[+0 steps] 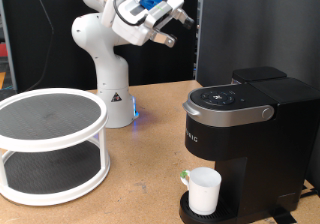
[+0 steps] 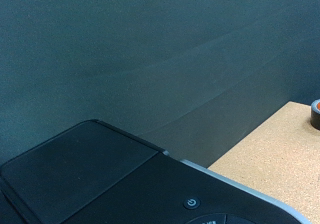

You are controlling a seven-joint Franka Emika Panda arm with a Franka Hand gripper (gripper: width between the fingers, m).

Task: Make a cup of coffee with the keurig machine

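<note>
The keurig machine [image 1: 245, 134] bears vertical lettering on its front, too small to read. The cup [image 1: 204, 191] sits on its drip tray, at the table's [image 1: 130, 184] near right. The gripper [image 1: 178, 28] hangs high above, tilted rightward, empty; its finger spread cannot be told.

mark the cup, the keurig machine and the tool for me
cup [image 1: 205, 191], exterior view, on the front of its white wall.
keurig machine [image 1: 232, 103], exterior view, on its lid top near the buttons; also [image 2: 95, 179], wrist view, on its black top.
tool [image 1: 177, 26], exterior view, between its fingertips, raised above the machine.
</note>
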